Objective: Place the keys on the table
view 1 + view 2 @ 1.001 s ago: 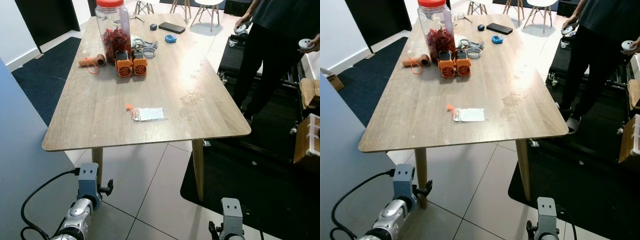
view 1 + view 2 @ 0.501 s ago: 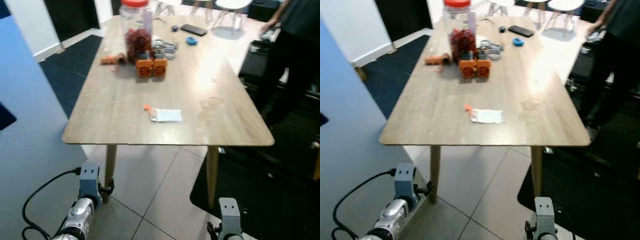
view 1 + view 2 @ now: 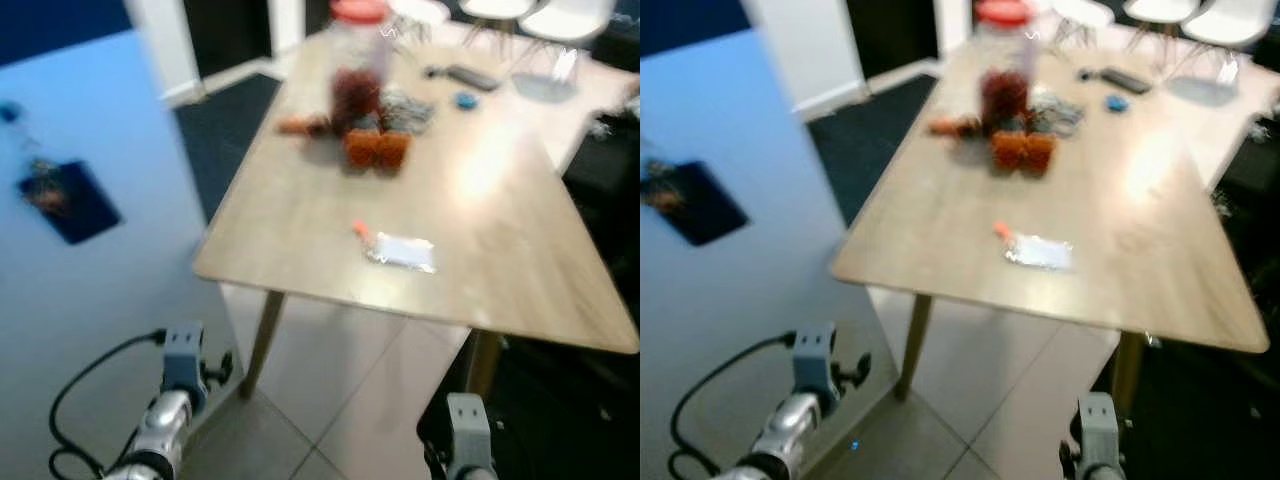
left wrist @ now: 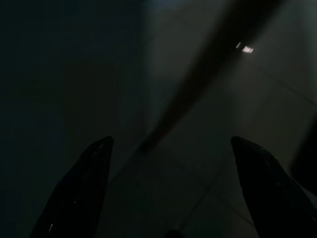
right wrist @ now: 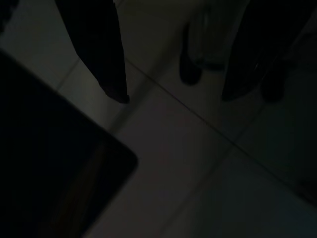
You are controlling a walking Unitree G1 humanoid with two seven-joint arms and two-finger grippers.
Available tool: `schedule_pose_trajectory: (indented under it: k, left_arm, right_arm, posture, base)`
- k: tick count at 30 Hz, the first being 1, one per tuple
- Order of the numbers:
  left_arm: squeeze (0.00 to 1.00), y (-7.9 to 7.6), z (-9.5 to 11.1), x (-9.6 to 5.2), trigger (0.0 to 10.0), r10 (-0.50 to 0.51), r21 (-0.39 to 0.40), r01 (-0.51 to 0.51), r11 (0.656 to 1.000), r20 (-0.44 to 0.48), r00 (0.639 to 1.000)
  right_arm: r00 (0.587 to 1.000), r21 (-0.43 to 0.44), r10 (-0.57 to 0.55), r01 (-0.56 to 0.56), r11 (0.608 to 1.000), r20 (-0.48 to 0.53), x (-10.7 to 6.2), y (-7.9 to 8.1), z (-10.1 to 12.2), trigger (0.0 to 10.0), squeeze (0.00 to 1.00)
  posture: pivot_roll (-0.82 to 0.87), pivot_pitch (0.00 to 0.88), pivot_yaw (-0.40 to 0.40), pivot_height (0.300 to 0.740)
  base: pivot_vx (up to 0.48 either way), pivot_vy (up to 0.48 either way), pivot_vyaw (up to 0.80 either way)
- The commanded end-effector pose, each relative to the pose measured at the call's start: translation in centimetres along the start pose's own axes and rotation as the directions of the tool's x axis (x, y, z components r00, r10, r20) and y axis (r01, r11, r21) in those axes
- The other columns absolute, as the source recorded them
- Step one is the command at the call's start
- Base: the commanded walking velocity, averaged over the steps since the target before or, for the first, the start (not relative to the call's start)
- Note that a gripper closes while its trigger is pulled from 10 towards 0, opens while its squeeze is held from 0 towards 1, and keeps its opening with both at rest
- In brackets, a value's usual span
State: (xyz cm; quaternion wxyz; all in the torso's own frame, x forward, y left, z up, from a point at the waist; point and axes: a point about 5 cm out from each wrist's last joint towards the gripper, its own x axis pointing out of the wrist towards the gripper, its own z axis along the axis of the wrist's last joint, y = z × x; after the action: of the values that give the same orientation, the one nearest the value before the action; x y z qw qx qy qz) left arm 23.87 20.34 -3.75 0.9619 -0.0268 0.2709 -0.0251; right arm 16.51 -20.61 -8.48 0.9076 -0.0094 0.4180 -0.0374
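Orange-tagged bag (image 3: pixel 398 247) on table (image 3: pixel 300 230), grippers below.

Ahead of your low-hanging arms you see a blurred wooden table (image 3: pixel 300 235). On it, nearest you, lies a clear bag (image 3: pixel 402 251) with an orange tag; farther off stand a red-lidded jar (image 3: pixel 357 62), two orange blocks (image 3: pixel 377 148) and a phone (image 3: pixel 467 76).

table (image 3: pixel 300 215): matt pale wood | floor (image 3: pixel 330 370): smooth glossy tile | jar (image 3: pixel 358 60): clear plastic, red lid
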Motion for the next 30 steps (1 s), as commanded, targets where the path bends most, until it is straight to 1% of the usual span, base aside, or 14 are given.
schedule_pose_trajectory:
  k: [1,6,10,13,18,20,22,27,30]
  left_arm:
    - [0.00,0.0,-0.6,-0.2,10.0,0.003,-0.002,-0.003,1.000,-0.020,1.000]
    - [0.00,0.1,-0.7,-0.2,10.0,0.004,-0.011,-0.004,1.000,-0.031,1.000]
    - [0.00,0.3,-1.0,-0.3,10.0,0.013,-0.003,-0.013,1.000,-0.049,0.999]
    - [0.00,0.4,-1.5,-0.5,10.0,0.017,0.027,-0.015,1.000,-0.081,0.997]
    - [0.00,0.5,-1.8,-0.6,10.0,0.029,0.041,-0.025,0.999,-0.101,0.994]
    - [0.00,0.4,-1.9,-0.6,10.0,0.028,0.086,-0.018,0.996,-0.116,0.993]
    - [0.00,0.3,-2.1,-0.6,10.0,0.027,0.102,-0.013,0.995,-0.135,0.991]
    - [0.00,0.2,-2.1,-0.5,10.0,0.016,0.092,0.000,0.996,-0.175,0.984]
    - [0.00,0.2,-2.0,-0.4,10.0,0.007,0.086,0.007,0.996,-0.163,0.987]
  right_arm:
    - [1.000,0.009,0.007,-0.006,1.000,-0.013,-0.1,0.3,-0.5,10.0,0.00]
    - [1.000,0.011,0.012,-0.011,1.000,-0.017,-0.2,0.3,-0.7,10.0,0.00]
    - [1.000,0.014,0.017,-0.017,1.000,-0.020,-0.2,0.4,-0.8,10.0,0.00]
    - [0.999,0.020,0.021,-0.020,1.000,-0.025,-0.2,0.5,-0.9,10.0,0.00]
    - [0.999,0.021,0.018,-0.018,1.000,-0.028,-0.3,0.4,-1.0,10.0,0.00]
    - [0.999,0.021,0.015,-0.015,1.000,-0.029,-0.3,0.4,-1.1,10.0,0.00]
    - [0.999,0.020,0.013,-0.013,1.000,-0.030,-0.3,0.3,-1.1,10.0,0.00]
    - [1.000,0.020,0.011,-0.011,1.000,-0.026,-0.2,0.2,-0.9,10.0,0.00]
    - [1.000,0.019,0.011,-0.010,1.000,-0.024,-0.2,0.2,-0.8,10.0,0.00]
  posture:
    - [0.04,0.031,-0.005,0.740]
    - [0.04,0.032,-0.004,0.740]
    - [0.04,0.030,-0.001,0.740]
    - [0.04,0.027,0.002,0.740]
    - [0.03,0.019,0.003,0.740]
    - [0.03,0.017,0.004,0.740]
    - [0.03,0.013,0.005,0.740]
    - [0.03,0.005,0.005,0.740]
    - [0.03,0.000,0.004,0.740]
  base:
    - [0.000,0.000,0.80]
    - [0.000,0.000,0.80]
    - [0.000,0.000,0.80]
    - [0.000,0.000,0.80]
    - [0.000,0.000,0.80]
    - [0.000,0.000,0.80]
    - [0.000,0.000,0.80]
    - [0.000,0.000,0.80]
    - [0.000,0.000,0.80]
